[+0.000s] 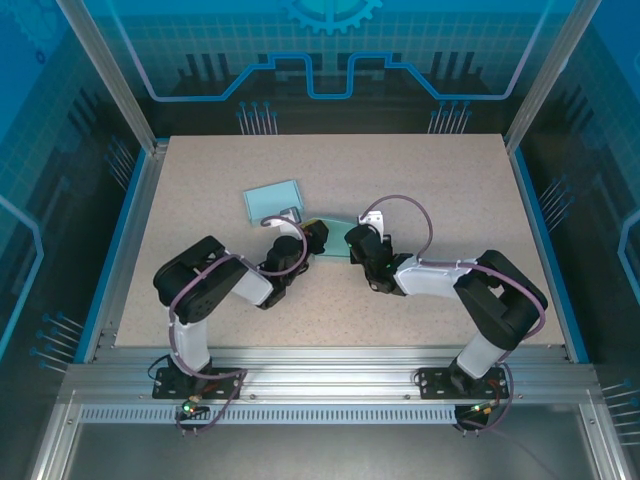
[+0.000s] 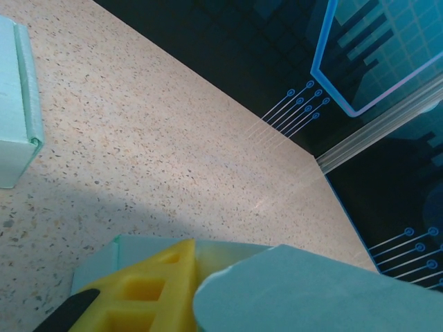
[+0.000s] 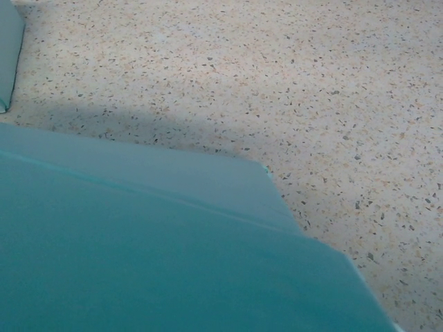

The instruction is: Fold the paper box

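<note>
Left pincer (image 1: 313, 238), whose grip I cannot tell, and right pincer (image 1: 354, 244), pressed together, meet at the paper box (image 1: 335, 246) mid-fold; next its flap (image 2: 311, 290) likely needs pressing down.

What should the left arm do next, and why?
Probably nudge the left gripper inward to crease the flap: the paper box sits between the grippers, the right gripper shut on it, and that flap stands unfolded beside the yellow finger.

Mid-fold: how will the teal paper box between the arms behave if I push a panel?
The paper box probably flexes: its panels look thin and creased. Likely light, so it may slide on the smooth table instead of folding.
</note>
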